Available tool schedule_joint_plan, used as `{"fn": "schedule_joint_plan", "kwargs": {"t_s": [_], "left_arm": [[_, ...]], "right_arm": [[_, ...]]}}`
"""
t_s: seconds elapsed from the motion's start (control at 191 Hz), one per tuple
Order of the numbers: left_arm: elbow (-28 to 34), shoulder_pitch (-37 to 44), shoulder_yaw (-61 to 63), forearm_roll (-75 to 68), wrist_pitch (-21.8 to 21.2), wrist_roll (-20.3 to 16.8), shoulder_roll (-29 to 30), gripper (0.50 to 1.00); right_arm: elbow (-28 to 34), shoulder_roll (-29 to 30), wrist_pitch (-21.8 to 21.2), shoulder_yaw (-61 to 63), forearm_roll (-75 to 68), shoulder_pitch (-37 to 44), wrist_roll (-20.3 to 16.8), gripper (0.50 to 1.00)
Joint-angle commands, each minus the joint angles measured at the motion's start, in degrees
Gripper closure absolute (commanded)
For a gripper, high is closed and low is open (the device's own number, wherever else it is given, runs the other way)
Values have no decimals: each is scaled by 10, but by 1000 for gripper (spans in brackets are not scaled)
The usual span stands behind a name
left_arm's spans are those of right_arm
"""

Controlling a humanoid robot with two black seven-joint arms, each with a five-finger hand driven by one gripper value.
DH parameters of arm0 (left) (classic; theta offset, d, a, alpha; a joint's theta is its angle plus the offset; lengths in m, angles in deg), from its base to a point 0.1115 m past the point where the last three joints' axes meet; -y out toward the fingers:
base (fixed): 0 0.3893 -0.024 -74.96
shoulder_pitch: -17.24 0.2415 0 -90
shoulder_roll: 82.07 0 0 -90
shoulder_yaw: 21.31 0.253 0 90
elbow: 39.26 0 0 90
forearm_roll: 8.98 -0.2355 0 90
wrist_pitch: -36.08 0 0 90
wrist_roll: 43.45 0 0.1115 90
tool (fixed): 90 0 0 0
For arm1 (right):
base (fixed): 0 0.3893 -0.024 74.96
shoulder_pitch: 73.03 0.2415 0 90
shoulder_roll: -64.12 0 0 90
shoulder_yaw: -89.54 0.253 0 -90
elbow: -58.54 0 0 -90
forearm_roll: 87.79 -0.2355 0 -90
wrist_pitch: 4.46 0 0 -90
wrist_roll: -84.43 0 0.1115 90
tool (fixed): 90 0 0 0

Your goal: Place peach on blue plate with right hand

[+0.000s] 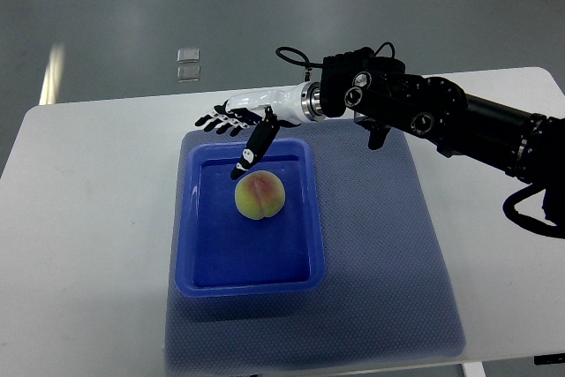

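My right hand [240,125], fingers spread, hovers above the peach [259,196] resting on the blue plate [196,218]; I judge only withdrawal remains.

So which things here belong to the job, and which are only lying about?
Belong to the job:
- peach, already lying in the plate
- blue plate
- right hand, fingers spread, holding nothing

Only lying about:
- blue mat under the plate
- white table
- two small clear squares on the floor
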Motion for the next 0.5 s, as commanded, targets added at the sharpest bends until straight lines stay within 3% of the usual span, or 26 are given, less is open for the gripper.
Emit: {"fn": "schedule_joint_plan", "kwargs": {"t_s": [0.0, 0.073, 0.089, 0.262, 0.497], "left_arm": [[-2, 0, 1, -1, 0, 0, 0, 500], [-3, 0, 1, -1, 0, 0, 0, 500], [-4, 0, 1, -1, 0, 0, 0, 500], [-6, 0, 1, -2, 0, 0, 0, 500], [-7, 0, 1, -2, 0, 0, 0, 500]], "right_arm": [[0, -13, 4, 83, -3, -15, 2, 570], [1, -23, 4, 115, -7, -31, 5, 570], [1, -39, 7, 194, -25, -71, 12, 570], [1, -39, 8, 384, -126, -181, 19, 570], [-8, -35, 19, 473, -234, -263, 65, 570]]}}
